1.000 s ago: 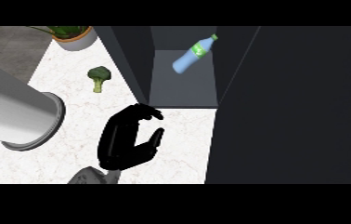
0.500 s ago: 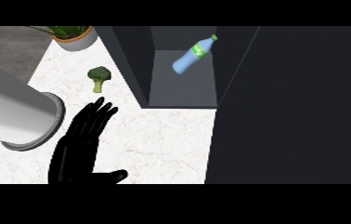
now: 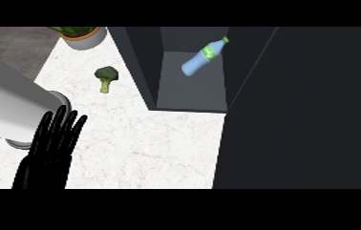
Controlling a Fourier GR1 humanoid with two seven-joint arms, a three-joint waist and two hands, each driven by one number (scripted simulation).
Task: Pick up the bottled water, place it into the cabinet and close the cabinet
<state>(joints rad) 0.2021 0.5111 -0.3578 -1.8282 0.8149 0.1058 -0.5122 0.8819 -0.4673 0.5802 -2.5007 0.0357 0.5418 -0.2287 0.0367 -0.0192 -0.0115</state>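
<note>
Counter (image 3: 141, 138) holds broccoli (image 3: 106, 77) beside cabinet (image 3: 194, 88) with bottled water (image 3: 204, 57).

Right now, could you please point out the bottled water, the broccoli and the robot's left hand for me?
bottled water (image 3: 202, 59), head view, on the blue body, below the green label.
broccoli (image 3: 106, 73), head view, on its dark green crown.
left hand (image 3: 51, 145), head view, on the straight black fingers by the counter's left edge.

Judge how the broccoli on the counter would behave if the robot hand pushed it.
The broccoli lies on its side on the pale counter, so it would probably slide or pivot rather than tip. Its rounded head on a narrow stalk may make it roll unevenly. It looks small, so likely light.
</note>
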